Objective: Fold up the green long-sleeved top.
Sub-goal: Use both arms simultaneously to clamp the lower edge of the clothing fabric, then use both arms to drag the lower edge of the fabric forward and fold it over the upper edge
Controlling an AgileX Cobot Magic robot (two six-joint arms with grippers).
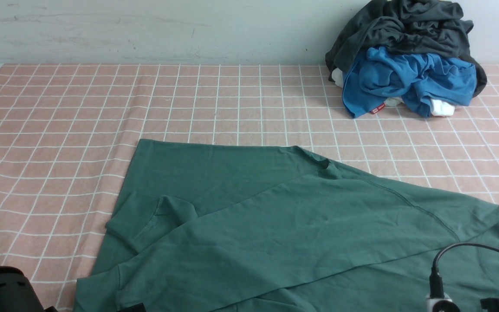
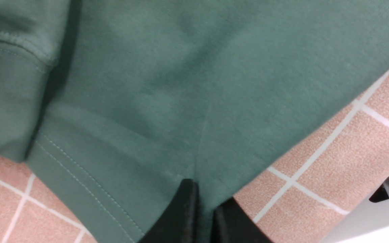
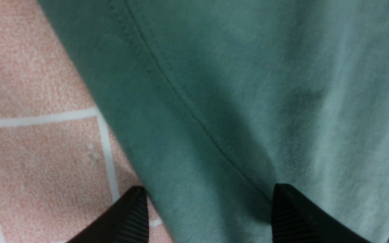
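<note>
Green top looks soft & floppy, best grabbed at hems: left gripper clamped on its edge, right gripper w/ jaws apart over another edge.

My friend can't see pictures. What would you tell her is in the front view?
A big green long-sleeved top lies partly folded over itself on a pink checked tablecloth, filling the near half. At the far right, by the wall, sits a heap of dark grey and blue clothes.
</note>
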